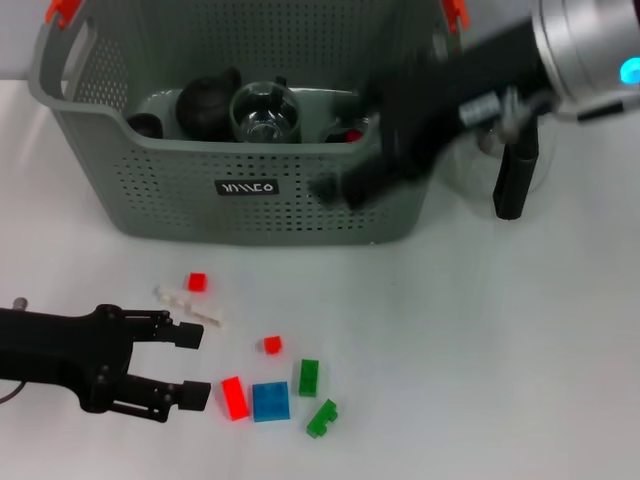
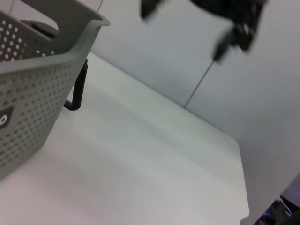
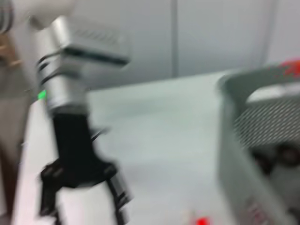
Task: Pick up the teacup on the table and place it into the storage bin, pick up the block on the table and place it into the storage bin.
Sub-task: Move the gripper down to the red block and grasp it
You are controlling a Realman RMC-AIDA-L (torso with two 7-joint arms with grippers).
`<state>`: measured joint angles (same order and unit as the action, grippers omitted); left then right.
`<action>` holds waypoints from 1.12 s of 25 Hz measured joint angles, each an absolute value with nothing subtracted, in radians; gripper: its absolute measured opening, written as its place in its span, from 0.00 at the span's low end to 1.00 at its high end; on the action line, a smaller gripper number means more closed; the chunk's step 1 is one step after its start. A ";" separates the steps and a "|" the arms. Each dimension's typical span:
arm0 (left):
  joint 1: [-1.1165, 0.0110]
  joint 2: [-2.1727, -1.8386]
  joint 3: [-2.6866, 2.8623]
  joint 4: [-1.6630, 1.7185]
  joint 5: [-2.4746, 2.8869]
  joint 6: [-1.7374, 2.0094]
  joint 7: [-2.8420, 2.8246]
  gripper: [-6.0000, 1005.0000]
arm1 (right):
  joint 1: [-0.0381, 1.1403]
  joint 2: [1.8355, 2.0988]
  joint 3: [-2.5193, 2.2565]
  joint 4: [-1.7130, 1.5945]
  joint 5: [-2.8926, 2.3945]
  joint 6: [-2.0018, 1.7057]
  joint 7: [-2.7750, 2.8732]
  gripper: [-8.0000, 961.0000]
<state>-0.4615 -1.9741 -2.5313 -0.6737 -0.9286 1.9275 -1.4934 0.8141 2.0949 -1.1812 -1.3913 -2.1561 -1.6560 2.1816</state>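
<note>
Six blocks (image 1: pixel 270 401), one bin (image 1: pixel 330 210), two tools (image 1: pixel 195 365)

1. You're looking at a lab or test room, not a home.
2. Bare white table (image 1: pixel 480 350), plain pale wall panels (image 3: pixel 220 33) behind.
3. Toy blocks (image 1: pixel 270 401) scattered beside a grey plastic basket (image 1: pixel 250 210), like practice props.

Grey perforated storage bin (image 1: pixel 240 200) upright, cups inside; red block (image 1: pixel 234 398) flat on table.
</note>
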 joint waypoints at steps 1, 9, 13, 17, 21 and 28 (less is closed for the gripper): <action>-0.460 -1.972 -2.531 -0.672 -0.926 1.928 -1.494 0.87 | 0.813 2.095 -1.189 -1.380 -2.157 -1.677 2.185 0.96; -0.451 -1.969 -2.530 -0.668 -0.903 1.927 -1.493 0.87 | 0.849 2.097 -1.315 -1.202 -2.236 -1.655 2.196 0.98; -0.450 -1.971 -2.530 -0.667 -0.902 1.922 -1.490 0.87 | 0.891 2.100 -1.415 -1.054 -2.239 -1.522 2.178 0.98; -0.451 -1.971 -2.529 -0.667 -0.901 1.924 -1.490 0.87 | 0.926 2.109 -1.570 -0.945 -2.226 -1.370 2.176 0.98; -0.452 -1.971 -2.529 -0.667 -0.900 1.923 -1.490 0.87 | 0.935 2.110 -1.739 -0.894 -2.187 -1.211 2.189 0.98; -0.455 -1.975 -2.529 -0.667 -0.899 1.922 -1.489 0.87 | 0.945 2.115 -1.912 -0.825 -2.108 -1.030 2.191 0.86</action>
